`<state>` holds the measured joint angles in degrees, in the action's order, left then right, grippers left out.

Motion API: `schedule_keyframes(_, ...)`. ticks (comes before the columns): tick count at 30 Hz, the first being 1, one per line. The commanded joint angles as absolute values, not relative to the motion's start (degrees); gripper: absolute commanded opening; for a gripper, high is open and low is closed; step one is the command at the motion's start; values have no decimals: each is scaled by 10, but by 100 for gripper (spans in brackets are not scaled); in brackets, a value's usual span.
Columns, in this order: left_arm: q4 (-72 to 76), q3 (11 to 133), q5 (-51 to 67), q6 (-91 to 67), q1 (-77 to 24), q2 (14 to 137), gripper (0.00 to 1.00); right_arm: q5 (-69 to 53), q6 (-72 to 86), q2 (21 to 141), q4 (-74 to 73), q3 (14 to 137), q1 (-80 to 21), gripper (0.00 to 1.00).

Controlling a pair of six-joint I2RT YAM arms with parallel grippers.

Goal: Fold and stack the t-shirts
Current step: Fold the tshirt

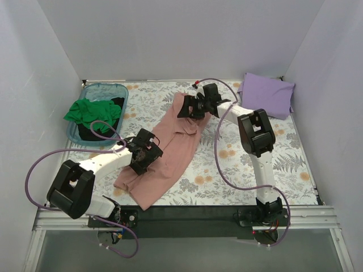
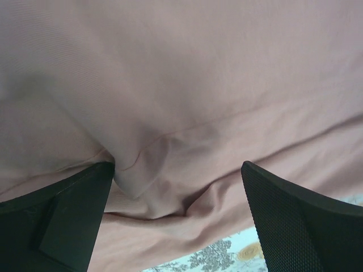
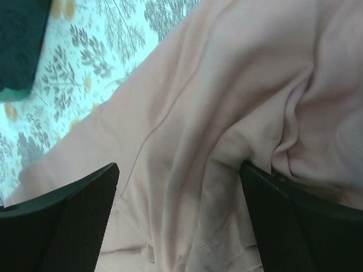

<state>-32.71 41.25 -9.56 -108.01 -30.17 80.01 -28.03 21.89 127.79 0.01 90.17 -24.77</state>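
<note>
pink t-shirt (image 1: 176, 150) | left pincer (image 2: 177, 168) released wide, on bunched cloth | right pincer (image 3: 178, 168) released wide, seemingly touching cloth

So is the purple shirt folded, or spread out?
Folded. The purple shirt lies as a compact, flat rectangle in the far right corner of the table, apart from the rumpled pink shirt.

The right arm's jaws stand wide apart over the wrinkled salmon-pink t-shirt (image 3: 227, 102), which lies on the floral-covered desk (image 3: 85, 62). A dark teal edge (image 3: 20, 45) shows top left.
</note>
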Motion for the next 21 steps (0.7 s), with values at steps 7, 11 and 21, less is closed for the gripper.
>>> schedule_keyframes(7, -346, 382, 21, -1188, -385, 853, 97, -309, 197, 1495, -149, 1186, -247, 97)
schedule_keyframes(11, -344, 400, 19, -1207, -422, 866, 97, -297, 185, 1510, -149, 1237, -240, 98)
schedule_keyframes(21, -323, 468, 29, -1240, -500, 937, 97, -251, 207, 1541, -122, 1269, -216, 98)
